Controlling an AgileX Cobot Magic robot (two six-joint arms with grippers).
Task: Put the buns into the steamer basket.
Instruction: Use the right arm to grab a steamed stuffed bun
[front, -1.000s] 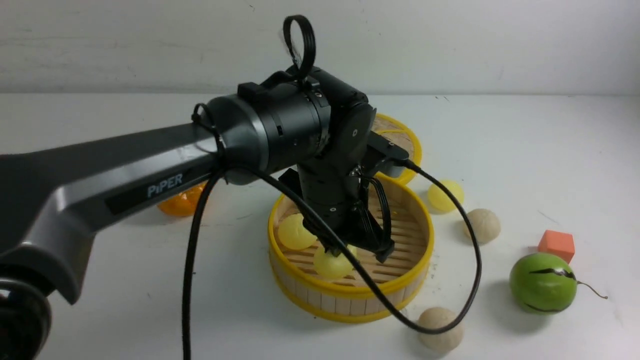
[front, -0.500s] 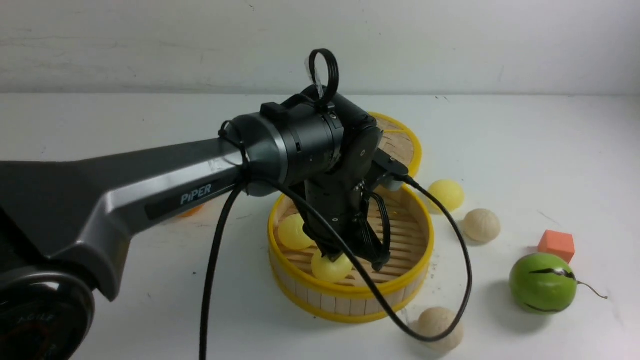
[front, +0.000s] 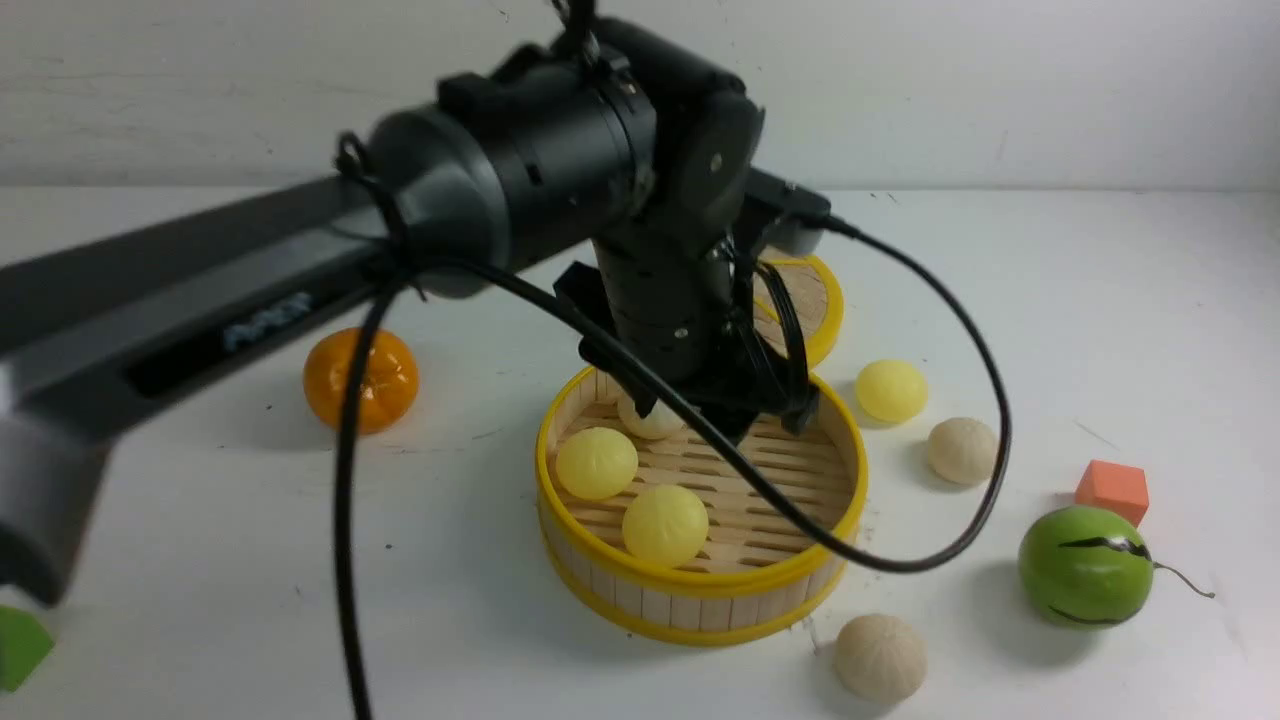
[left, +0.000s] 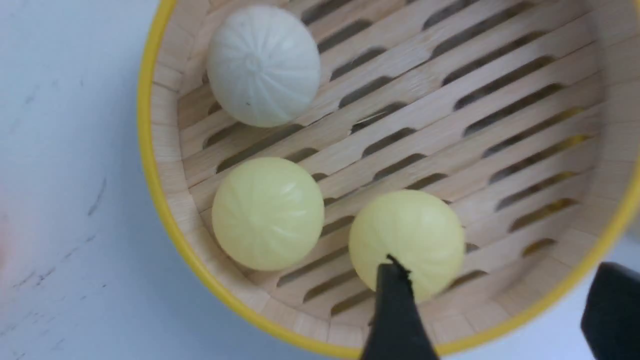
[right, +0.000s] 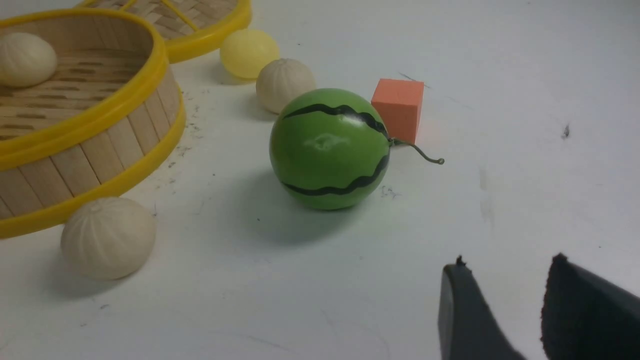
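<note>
The left gripper (front: 722, 420) hung over the steamer basket (front: 700, 585), jaws spread and empty; the right gripper (right: 507, 260) stood parted, holding nothing. Inside lay a white bun (front: 650, 418), a yellow bun (front: 596, 462) and a second yellow bun (front: 665, 524); a third yellow bun (front: 891, 389), a beige bun (front: 962, 450) and another beige bun (front: 880, 657) lay outside to its right. With the task judged half done, the next move called for closing on an outside bun.

Three buns (front: 596, 462) crowd the left half of the steamer basket (front: 700, 600); the right half of its floor lies bare. The left arm (front: 660, 300) hangs over the far side, and its black cable (front: 930, 560) loops across the right rim. A beige bun (front: 880, 656) lies just off its near rim, the green ball (front: 1085, 565) farther right.
</note>
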